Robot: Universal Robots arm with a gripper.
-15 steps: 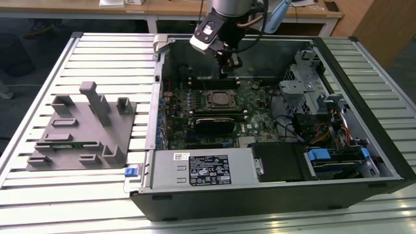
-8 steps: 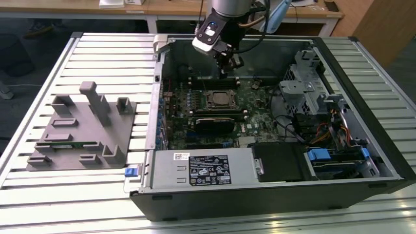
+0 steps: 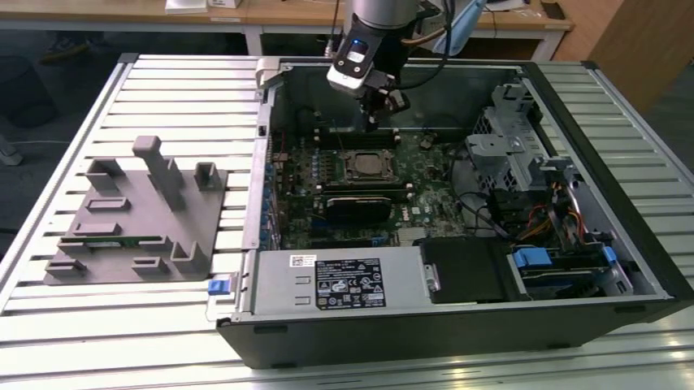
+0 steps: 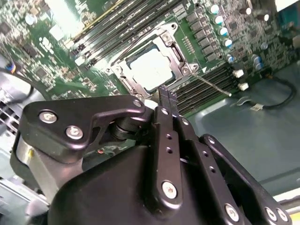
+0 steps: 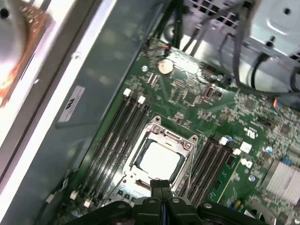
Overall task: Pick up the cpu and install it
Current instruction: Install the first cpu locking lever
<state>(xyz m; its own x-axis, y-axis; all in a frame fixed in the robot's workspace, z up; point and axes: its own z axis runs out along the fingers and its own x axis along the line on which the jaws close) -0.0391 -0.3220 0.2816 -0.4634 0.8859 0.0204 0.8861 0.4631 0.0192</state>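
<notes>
The cpu (image 3: 369,165) lies flat in the socket frame (image 3: 369,152) on the green motherboard inside the open computer case, pale metal top up. Both wrist views show the same chip (image 4: 150,68) (image 5: 157,161) seated inside the metal frame (image 5: 187,145). My gripper (image 3: 375,123) hangs above the board, just toward the case's far wall from the socket and apart from the chip. Its two black fingers are pressed together with nothing between them; the fingertips (image 4: 166,96) (image 5: 161,183) point down at the socket's edge.
Black memory slots (image 5: 117,136) flank the socket on both sides. A black fan block (image 3: 363,207) and the power supply (image 3: 341,280) lie nearer the case front. A drive cage (image 3: 509,138) with cables fills the exterior view's right. A grey plastic holder (image 3: 130,219) stands on the slatted table.
</notes>
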